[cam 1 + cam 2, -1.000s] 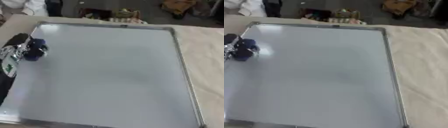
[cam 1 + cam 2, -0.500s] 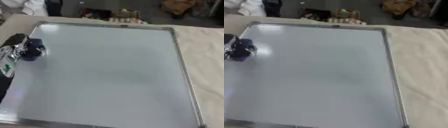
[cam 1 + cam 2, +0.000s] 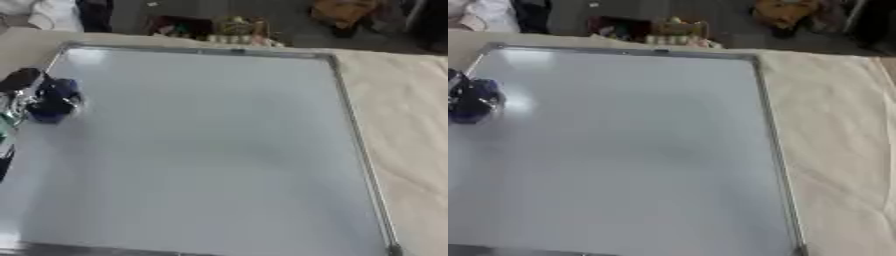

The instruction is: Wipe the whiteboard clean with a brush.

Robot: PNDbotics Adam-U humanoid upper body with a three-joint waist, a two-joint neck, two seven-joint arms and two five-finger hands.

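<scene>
Compared with a second ago, the left hand (image 3: pixel 19 100) and the dark blue brush (image 3: pixel 52 101) sit at much the same spot on the board's left side; the whole picture has shifted a little, which reads as the head moving, not the things. The hand comes in from the left edge, black and silver, showing only in part, with the brush at its fingers and pressed onto the board surface. It looks to be closed around the brush, though the fingers are blurred and the exact hold cannot be made out. The brush is a small rounded dark blue lump, lying near the upper left corner, just inside the frame. The whiteboard (image 3: pixel 210 150) fills most of the view, pale grey-white, with no marks visible on it, edged by a thin metal frame. It lies flat on a beige cloth (image 3: pixel 842 150) that shows to the right. The right hand shows in neither view.
</scene>
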